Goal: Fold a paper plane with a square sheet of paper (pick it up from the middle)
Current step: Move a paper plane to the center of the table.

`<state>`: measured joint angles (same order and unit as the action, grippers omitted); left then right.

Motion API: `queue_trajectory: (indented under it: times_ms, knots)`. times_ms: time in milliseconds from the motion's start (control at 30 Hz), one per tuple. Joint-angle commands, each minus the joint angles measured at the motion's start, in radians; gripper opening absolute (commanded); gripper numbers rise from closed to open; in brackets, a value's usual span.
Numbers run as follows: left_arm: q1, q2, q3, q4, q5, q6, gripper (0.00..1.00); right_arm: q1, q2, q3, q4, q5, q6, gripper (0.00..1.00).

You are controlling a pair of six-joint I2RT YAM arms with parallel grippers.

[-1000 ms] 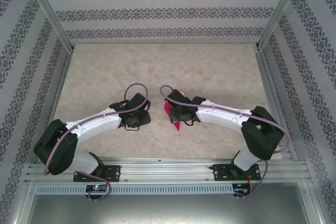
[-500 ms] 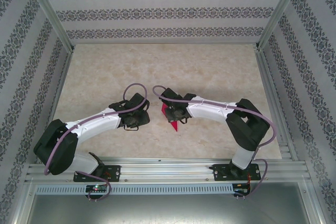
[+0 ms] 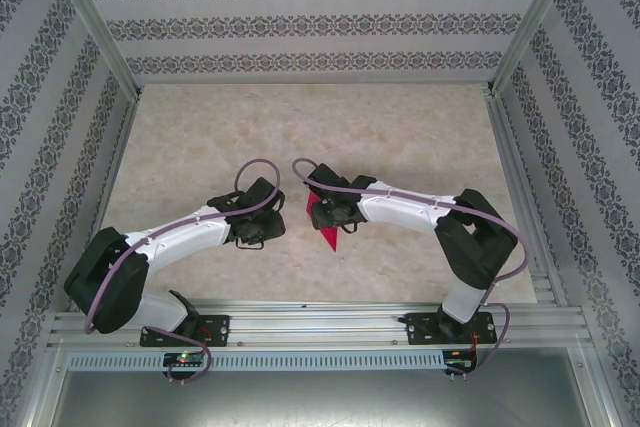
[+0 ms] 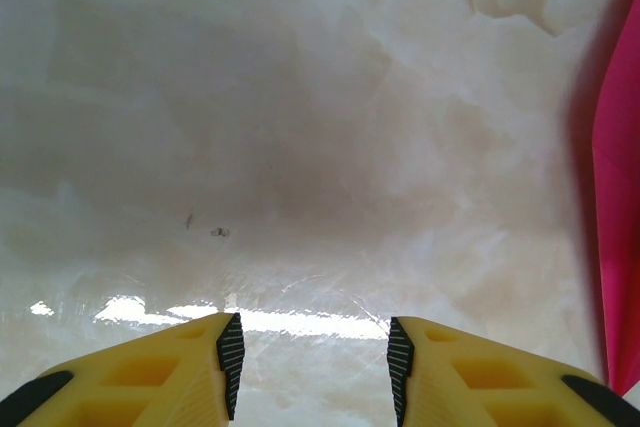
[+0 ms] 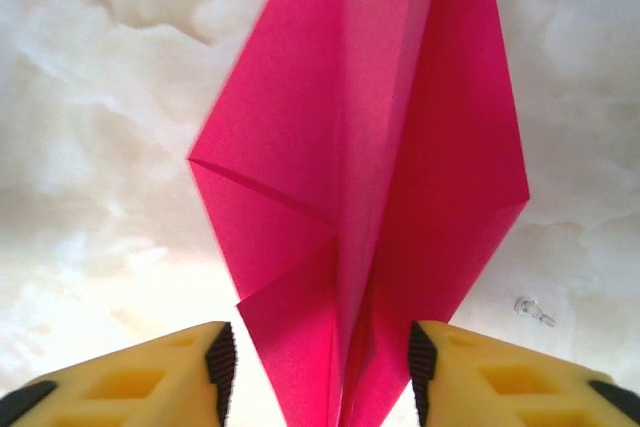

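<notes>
- Right gripper [image 5: 320, 352]: yellow jaws stand apart, straddling the near end of the narrow magenta-pink folded paper plane [image 5: 400, 147], gripping nothing.
- Left gripper [image 4: 312, 347]: jaws moderately apart above the bare cream marble-patterned table [image 4: 250, 97], nothing between them.
- Paper plane rests on the table, its centre crease running from 6 to 12 o'clock in the right wrist view.
- Top view: paper plane [image 3: 322, 222] lies under the right gripper, point toward 6 o'clock.
</notes>
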<state>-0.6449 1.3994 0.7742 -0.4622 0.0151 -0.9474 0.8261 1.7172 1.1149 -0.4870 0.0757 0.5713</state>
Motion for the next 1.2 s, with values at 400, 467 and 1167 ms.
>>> queue_trajectory:
  times_ms: [400,467,1167]
  knots:
    - [0.016,0.016,-0.012,0.014,0.013,0.012,0.46,0.003,0.092,0.062,-0.051,-0.008,-0.017,0.57]
    - [0.017,0.015,-0.011,0.013,0.011,0.012,0.46,0.008,0.110,0.072,-0.064,0.010,-0.018,0.56]
    - [0.016,0.012,-0.005,-0.006,0.002,0.016,0.46,0.004,0.128,0.056,-0.077,0.054,0.032,0.35]
